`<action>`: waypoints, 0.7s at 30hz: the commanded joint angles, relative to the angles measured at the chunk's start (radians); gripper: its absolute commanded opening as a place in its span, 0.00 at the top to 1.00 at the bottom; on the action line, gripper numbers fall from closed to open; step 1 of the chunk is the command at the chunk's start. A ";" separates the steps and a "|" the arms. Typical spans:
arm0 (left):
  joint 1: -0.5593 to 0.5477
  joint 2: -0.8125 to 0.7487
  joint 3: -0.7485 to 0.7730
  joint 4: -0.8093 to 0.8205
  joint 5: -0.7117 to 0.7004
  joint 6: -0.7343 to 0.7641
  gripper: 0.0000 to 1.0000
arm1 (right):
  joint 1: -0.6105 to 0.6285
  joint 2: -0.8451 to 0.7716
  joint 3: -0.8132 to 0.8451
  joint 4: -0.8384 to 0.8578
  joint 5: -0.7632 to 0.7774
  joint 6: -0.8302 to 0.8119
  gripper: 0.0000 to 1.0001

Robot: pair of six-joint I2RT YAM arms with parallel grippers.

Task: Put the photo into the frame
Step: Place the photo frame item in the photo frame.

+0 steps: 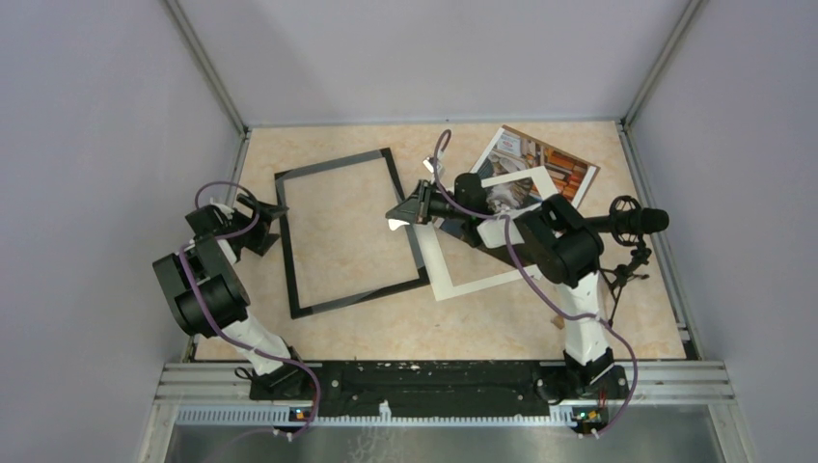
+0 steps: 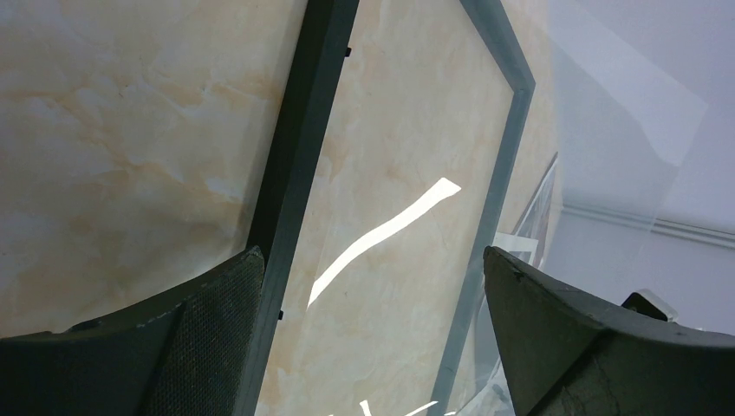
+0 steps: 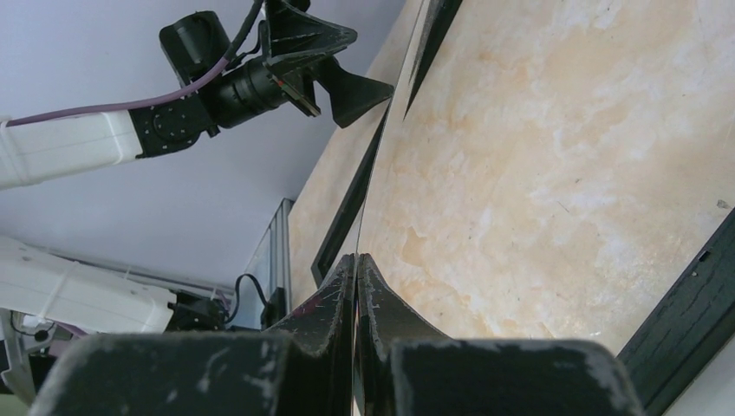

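Left jaws are released, spread as wide as they go, and nothing is between them. They hang low over the left bar of the frame [image 1: 362, 297], and in the left wrist view this bar passes just beside the left fingertip [image 2: 247, 273]. Right jaws are clenched, the two tips pressed together. A thin clear sheet [image 2: 624, 130] comes out from between these tips, so they are grasping its edge. The right jaws are at the right bar of the frame, reached there by the right arm [image 1: 569, 256]. On that side the sheet is raised above the frame.

The frame lies flat on the surface [image 1: 463, 323], a little left of the middle and turned at a small angle. Inside its thin black border only the marble pattern of the surface is visible. The left arm [image 1: 207, 289] is bent beside its left side.

Right of the frame lies a white mat [image 1: 487, 282], partly under the right arm. Its left edge is just beside the frame's right bar; I cannot tell if they touch.

Farther back, near the right rear corner, lies the photo [image 1: 545, 164], tilted, with its near part under the mat. A black microphone [image 1: 641, 221] is at the right edge.
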 commanded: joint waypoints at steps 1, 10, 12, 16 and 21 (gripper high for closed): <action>0.002 -0.040 -0.001 0.017 0.021 0.007 0.01 | 0.012 0.022 0.060 0.024 0.005 -0.009 1.00; 0.002 -0.041 -0.003 0.015 0.018 0.006 0.02 | 0.014 0.069 0.116 0.010 0.009 0.020 1.00; 0.002 -0.040 -0.003 0.016 0.019 0.006 0.02 | 0.014 0.078 0.127 0.002 0.012 0.024 1.00; 0.002 -0.041 -0.003 0.016 0.019 0.007 0.02 | 0.013 0.094 0.146 -0.027 0.031 0.034 1.00; 0.002 -0.041 -0.003 0.016 0.018 0.006 0.02 | 0.013 0.129 0.172 -0.032 0.045 0.083 1.00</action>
